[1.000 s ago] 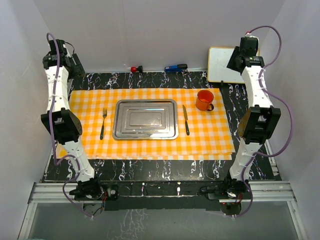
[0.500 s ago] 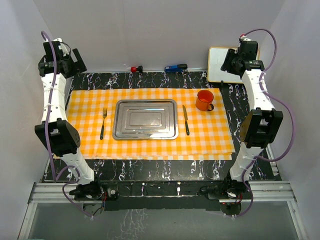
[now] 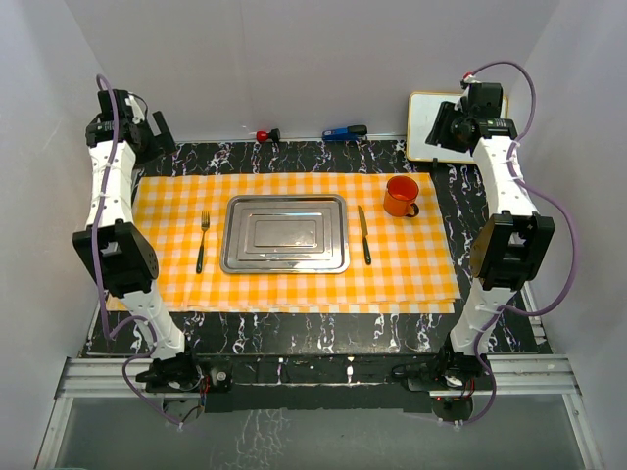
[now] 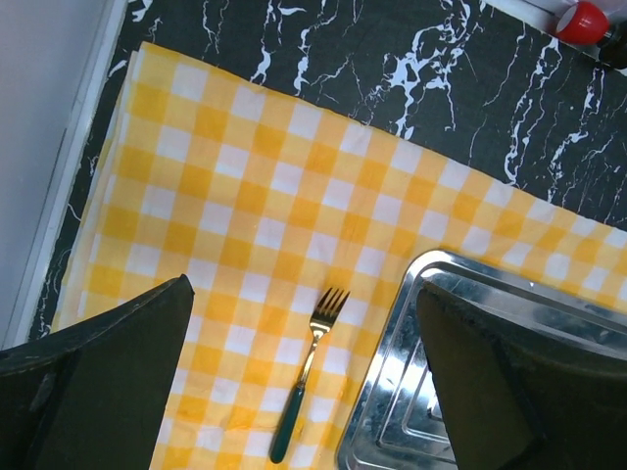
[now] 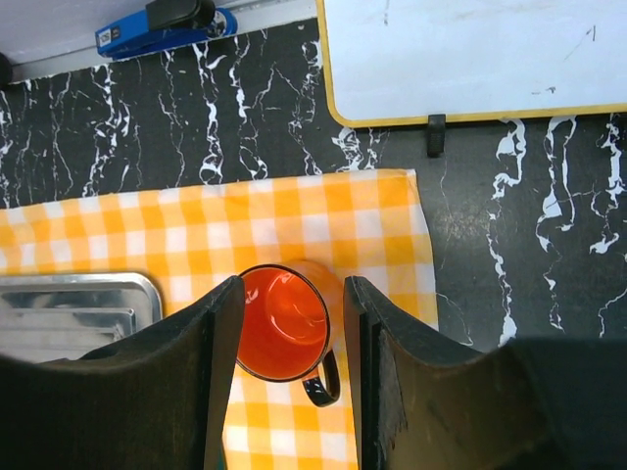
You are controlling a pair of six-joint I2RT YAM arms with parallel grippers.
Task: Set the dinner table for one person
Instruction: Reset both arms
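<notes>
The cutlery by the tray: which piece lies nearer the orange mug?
The knife, lying between the steel tray and the orange mug. The fork lies on the tray's other side.

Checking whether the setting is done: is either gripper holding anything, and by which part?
Nothing is held. The left gripper and the right gripper both hang open in the air, touching nothing.

Setting: probably a robotics lab test cell. Evidence: plain white enclosure walls (image 3: 313,69) on three sides; aluminium rail (image 3: 98,377) carrying two arm bases (image 3: 176,372); marbled black dinner table (image 3: 304,155); small whiteboard (image 3: 421,129).
</notes>
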